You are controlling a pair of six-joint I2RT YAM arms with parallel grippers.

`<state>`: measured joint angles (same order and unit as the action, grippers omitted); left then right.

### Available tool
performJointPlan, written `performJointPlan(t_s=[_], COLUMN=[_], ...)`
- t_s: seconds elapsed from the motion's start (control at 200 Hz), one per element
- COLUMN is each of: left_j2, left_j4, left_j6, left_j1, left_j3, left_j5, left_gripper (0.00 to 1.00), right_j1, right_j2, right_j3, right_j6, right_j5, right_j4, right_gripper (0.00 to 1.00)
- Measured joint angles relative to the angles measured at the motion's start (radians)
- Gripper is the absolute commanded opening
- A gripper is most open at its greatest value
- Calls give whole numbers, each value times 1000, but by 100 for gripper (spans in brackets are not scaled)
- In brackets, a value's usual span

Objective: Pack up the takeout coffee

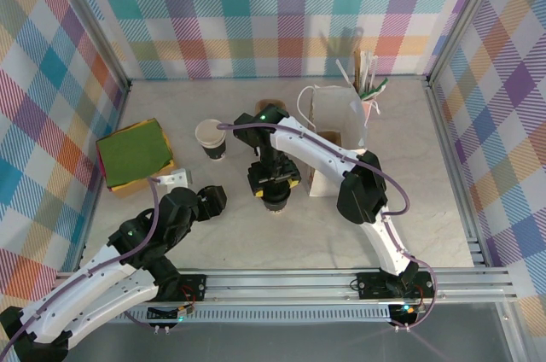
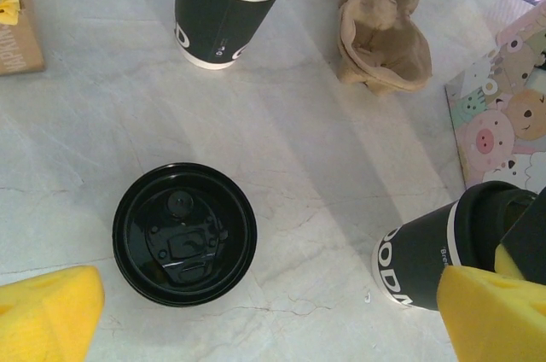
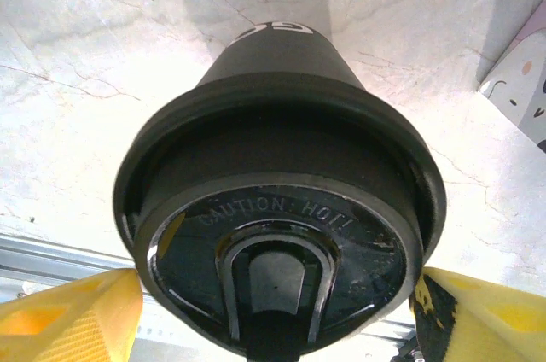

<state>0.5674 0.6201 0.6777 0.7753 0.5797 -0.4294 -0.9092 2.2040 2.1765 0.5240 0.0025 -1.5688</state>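
Observation:
The takeout coffee [image 1: 275, 206], a dark cup with a black lid reading "CAUTION HOT", stands upright on the table mid-front, and the left wrist view catches it [image 2: 422, 255] at the lower right. My right gripper [image 1: 275, 189] hangs straight over it. In the right wrist view the lid [image 3: 281, 234] sits between the two yellow fingers [image 3: 68, 315], which stand apart close to its rim; the right gripper [image 3: 277, 315] is open. My left gripper [image 1: 212, 200] is wide open just left of the coffee, hovering [image 2: 273, 324] above a loose flat black lid [image 2: 184, 234].
A lidless cup [image 1: 210, 137] stands behind the left gripper. A brown pulp cup carrier [image 2: 380, 29] lies at the back. The white paper bag [image 1: 337, 136] stands open right of the coffee. A green napkin pack [image 1: 135, 153] sits far left, and a holder of straws [image 1: 367, 80] at the back right.

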Motion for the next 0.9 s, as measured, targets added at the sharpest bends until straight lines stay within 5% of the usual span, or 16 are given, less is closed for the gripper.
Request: performJointPlan(t_s=[0.9], left_j2=[0], left_j4=[-6], left_j6=[3], left_j1=[0], left_j3=[-2], left_j5=[2], left_gripper=[100], right_j1=[13], right_j2=[13], right_j3=[5], right_j6=[-8], right_j5=[11], right_j4=[-2], right_gripper=[80])
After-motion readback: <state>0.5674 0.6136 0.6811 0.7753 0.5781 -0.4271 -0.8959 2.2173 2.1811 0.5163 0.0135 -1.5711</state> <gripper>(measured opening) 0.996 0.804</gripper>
